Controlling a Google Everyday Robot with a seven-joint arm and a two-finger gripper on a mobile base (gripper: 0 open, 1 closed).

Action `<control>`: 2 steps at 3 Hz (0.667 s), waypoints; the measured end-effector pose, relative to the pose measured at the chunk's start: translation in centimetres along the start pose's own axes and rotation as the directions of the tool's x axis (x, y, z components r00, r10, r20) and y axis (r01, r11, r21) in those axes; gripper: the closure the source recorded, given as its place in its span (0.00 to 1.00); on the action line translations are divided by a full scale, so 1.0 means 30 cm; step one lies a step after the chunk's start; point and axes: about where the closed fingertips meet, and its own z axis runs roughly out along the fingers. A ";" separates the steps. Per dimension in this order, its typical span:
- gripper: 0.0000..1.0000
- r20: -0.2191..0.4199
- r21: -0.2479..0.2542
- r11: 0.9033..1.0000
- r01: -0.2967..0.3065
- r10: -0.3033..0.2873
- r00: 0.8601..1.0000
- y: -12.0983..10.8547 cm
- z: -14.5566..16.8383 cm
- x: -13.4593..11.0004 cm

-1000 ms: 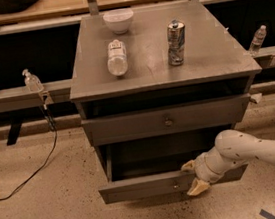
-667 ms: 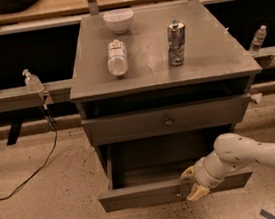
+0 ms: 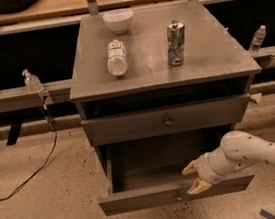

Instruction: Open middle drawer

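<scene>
A small white round bowl sits at the bench top's back edge, left of centre. In front of it a clear plastic bottle lies on its side, and a dented silver can stands upright nearer the right edge. Beyond the left edge a black cable trails across the speckled floor, and the gripper is low beneath the front edge, right of centre.

Your robot's arm is smooth white plastic, rounded, flecked with small dark specks and narrowing to a ringed wrist. Its gripper, at the middle drawer's front edge, shows two pale yellow pointed fingers, spread apart.
</scene>
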 end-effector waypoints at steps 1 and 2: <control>0.45 0.046 0.095 0.995 -0.003 -0.001 0.999 -0.066 -0.068 0.001; 0.40 0.134 0.227 0.972 -0.057 0.027 0.991 -0.090 -0.210 0.039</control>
